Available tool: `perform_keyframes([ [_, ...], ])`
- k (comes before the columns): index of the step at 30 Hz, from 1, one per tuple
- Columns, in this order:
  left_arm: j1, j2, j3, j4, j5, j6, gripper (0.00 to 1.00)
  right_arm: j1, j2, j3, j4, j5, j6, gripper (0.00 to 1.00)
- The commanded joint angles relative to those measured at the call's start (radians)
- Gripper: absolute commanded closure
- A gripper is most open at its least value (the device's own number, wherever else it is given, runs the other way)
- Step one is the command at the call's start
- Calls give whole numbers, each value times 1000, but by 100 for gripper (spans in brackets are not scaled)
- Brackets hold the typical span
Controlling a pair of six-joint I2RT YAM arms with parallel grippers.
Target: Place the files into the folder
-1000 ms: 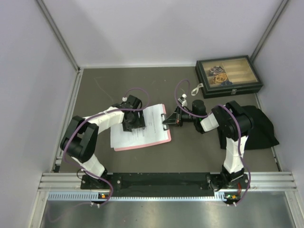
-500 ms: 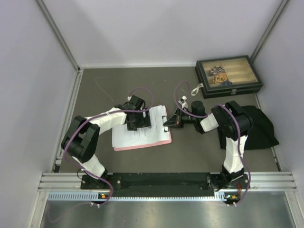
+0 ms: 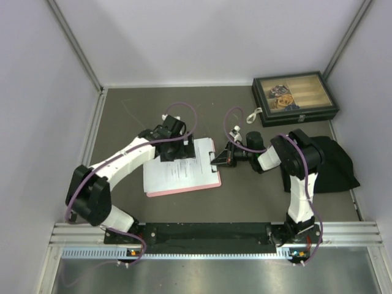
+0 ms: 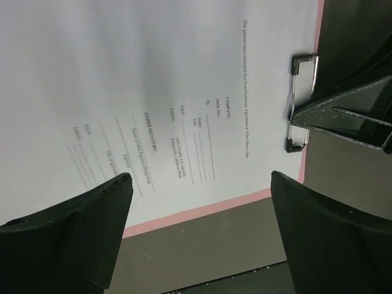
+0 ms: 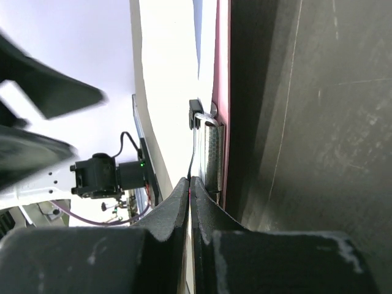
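Two arms meet over one stack at the middle of the dark table (image 3: 245,202). The left arm stretches in from the left, and the left gripper (image 3: 176,151) hangs over the far part of the files (image 3: 177,174) with its jaws spread wide and nothing between them; in its wrist view the two dark fingers (image 4: 92,226) frame the paper's edge, the pink clipboard edge and bare table. The files lie flat on the folder (image 3: 184,190), a pink clipboard whose edge shows as a thin strip along the near and right sides, while the white paper juts a little past it on the left. The top sheet (image 4: 153,92) is a sparsely printed form with signature lines; how many sheets lie under it cannot be told. At the folder's right short edge sits the metal clip (image 5: 211,153). The right gripper (image 3: 216,160) is clenched, fingertips pressed together and touching that clip, with its thin wire held between them. Right of that arm lies a black cloth (image 3: 334,162), and beyond it, in the far right corner, a dark box with a glass lid (image 3: 294,98).
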Motion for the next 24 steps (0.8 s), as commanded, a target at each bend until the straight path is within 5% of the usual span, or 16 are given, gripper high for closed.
perform_keyframes([
  [1, 44, -112, 35, -160, -209, 15, 2, -5, 0, 9, 67, -38, -22, 100],
  [10, 346, -297, -177, -188, -197, -19, 2, -5, -3, 9, 72, -46, -19, 100],
  [24, 455, -133, -253, 6, -31, 21, 2, -5, -8, 13, 91, -59, -3, 100],
])
